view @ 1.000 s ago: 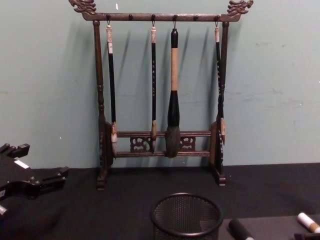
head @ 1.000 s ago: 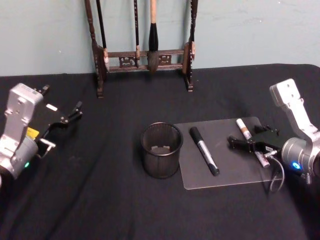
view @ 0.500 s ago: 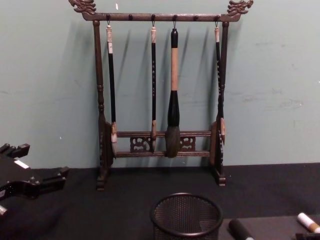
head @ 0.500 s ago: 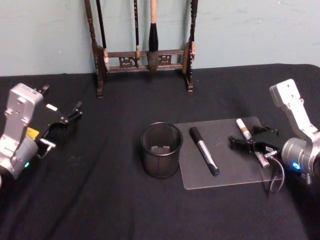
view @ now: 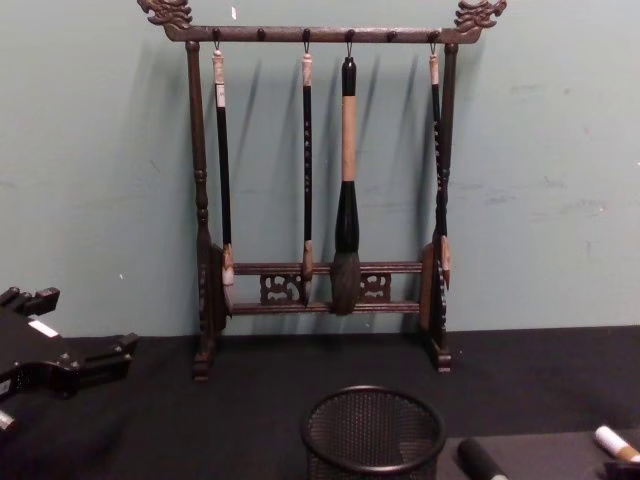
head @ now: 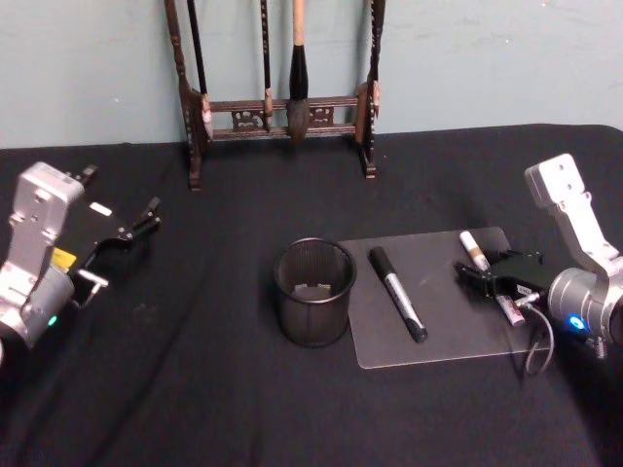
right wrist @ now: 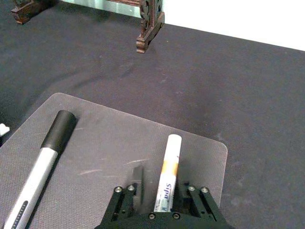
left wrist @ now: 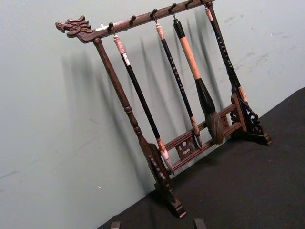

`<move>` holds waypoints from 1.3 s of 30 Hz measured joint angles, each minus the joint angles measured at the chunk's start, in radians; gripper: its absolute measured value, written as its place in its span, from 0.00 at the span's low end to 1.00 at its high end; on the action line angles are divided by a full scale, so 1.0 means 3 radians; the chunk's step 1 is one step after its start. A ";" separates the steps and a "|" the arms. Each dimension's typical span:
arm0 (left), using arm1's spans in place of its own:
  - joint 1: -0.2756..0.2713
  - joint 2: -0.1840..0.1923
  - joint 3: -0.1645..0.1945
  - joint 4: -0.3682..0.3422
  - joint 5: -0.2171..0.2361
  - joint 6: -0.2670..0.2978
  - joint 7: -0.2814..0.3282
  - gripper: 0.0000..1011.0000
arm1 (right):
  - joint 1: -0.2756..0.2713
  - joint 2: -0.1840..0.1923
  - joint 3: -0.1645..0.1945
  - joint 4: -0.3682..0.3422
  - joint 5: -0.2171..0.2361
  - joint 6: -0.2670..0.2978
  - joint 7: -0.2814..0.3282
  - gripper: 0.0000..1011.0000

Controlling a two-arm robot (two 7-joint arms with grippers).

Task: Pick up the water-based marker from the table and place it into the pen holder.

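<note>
Over the mat (head: pixel 438 336), the right gripper (head: pixel 482 274) is straddling the water-based marker (head: pixel 474 250), jaws half open, the left gripper (head: pixel 148 214) idling far left, jaws apart.

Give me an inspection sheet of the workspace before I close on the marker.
Surface: black cloth, with a clear mat right of centre.
Job's things: pen holder upright beside the mat's left edge, no pen in it; white marker flat on the mat.
Clutter: black-capped marker flat on the mat, apart from the holder.
Grippers: right claw half open, astride the white marker; left claw open, idle at far left.
Cables: cable loop hangs at the right wrist, by the mat's corner.
Surroundings: brush rack holding four brushes at the back; teal wall.
</note>
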 joint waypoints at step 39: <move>0.0000 0.0000 0.0000 0.0000 0.0000 0.0000 0.0000 0.99 | -0.0256 0.0051 0.0145 -0.0370 0.0198 -0.1291 0.0275 0.18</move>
